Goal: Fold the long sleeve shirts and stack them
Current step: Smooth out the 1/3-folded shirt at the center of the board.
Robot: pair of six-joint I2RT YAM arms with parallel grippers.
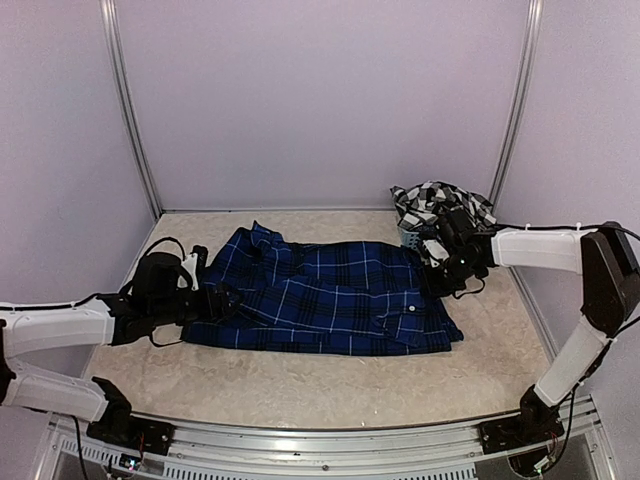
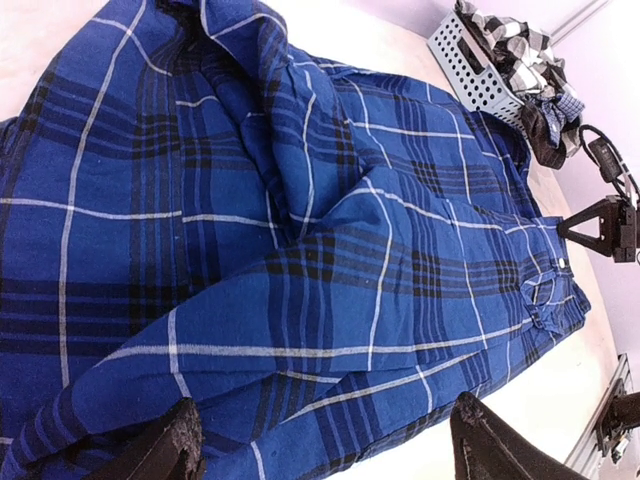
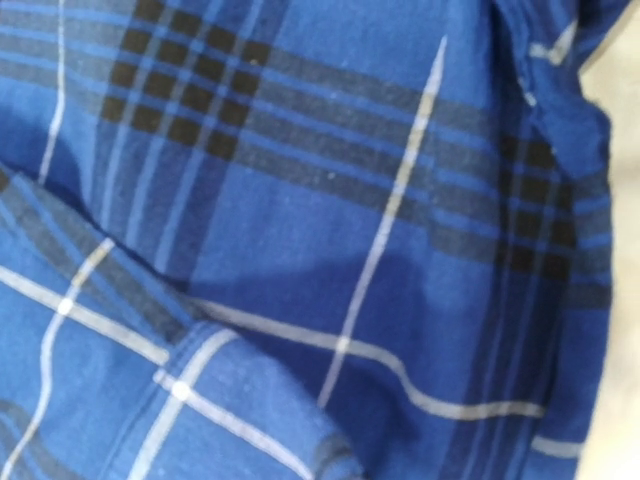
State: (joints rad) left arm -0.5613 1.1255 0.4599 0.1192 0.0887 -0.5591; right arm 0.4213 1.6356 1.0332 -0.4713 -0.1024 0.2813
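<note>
The navy blue plaid shirt lies spread flat across the middle of the table and fills the left wrist view. My left gripper is raised above the shirt's left part. Its two fingertips stand wide apart with nothing between them. My right gripper is at the shirt's right edge. Blue cloth fills the right wrist view and hides its fingers. The black-and-white checked shirt is bunched in the basket.
The grey-blue mesh basket stands at the back right, just behind my right gripper, and shows in the left wrist view. Grey walls with metal posts close in the back and sides. Bare table lies in front of the shirt.
</note>
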